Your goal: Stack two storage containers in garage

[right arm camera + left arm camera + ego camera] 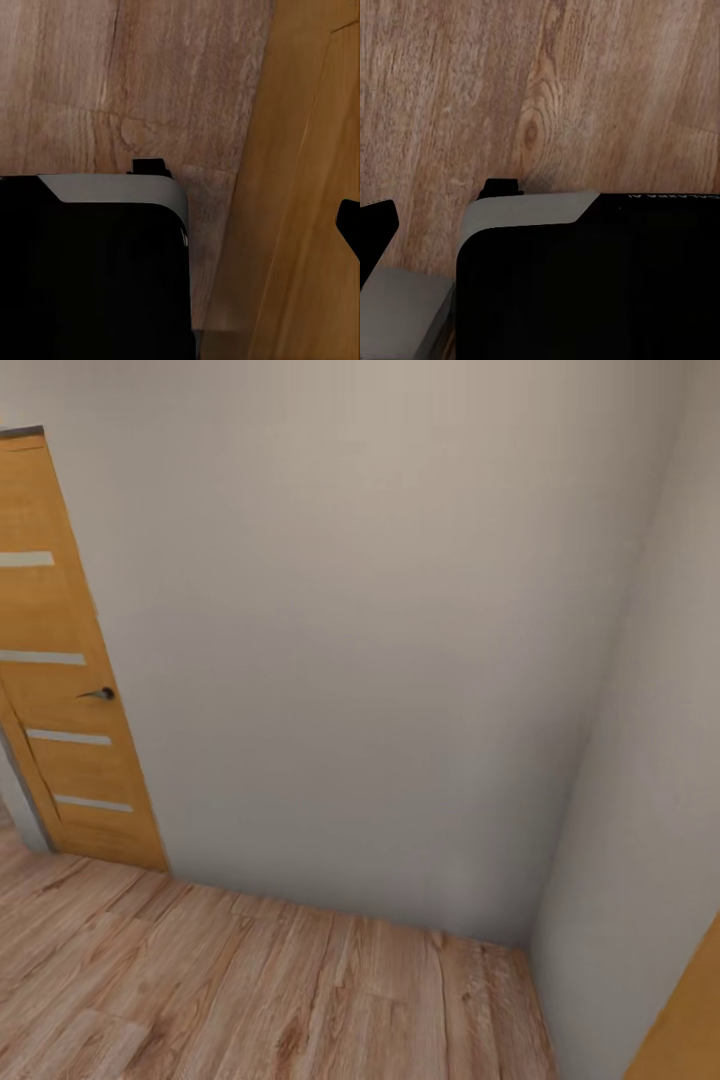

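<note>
Plainly, the robot is in transit, facing a corner where two pale walls (pixel 380 640) meet above a light wood plank floor (pixel 250 990); that floor marks this as house interior rather than the garage, whose floor should be dark concrete. At the head view's left stands a wooden door (pixel 70 710) with pale horizontal strips and a dark lever handle (pixel 100 693), and a sliver of orange-brown wood (pixel 690 1020) cuts across the lower right corner. Neither storage container can be placed from these pictures, so the relation the next move turns on, which way a bin lies from either hand, how its long side runs, which arm is nearer, cannot be judged here; nor can anything be said about what the bins hold. My guess is that the base must turn away from this corner before any reach makes sense. The left wrist view looks down at plank floor past the robot's own black and grey body (pixel 585 277); a dark sliver (pixel 376 229) at its edge may be a fingertip, but I cannot tell how far that gripper is spread. The right wrist view shows the same kind of dark housing (pixel 90 270) over floor, beside an orange-brown wooden panel (pixel 307 187), with another dark sliver (pixel 349 225) at the edge; its spread cannot be told either, and nothing is seen held.
</note>
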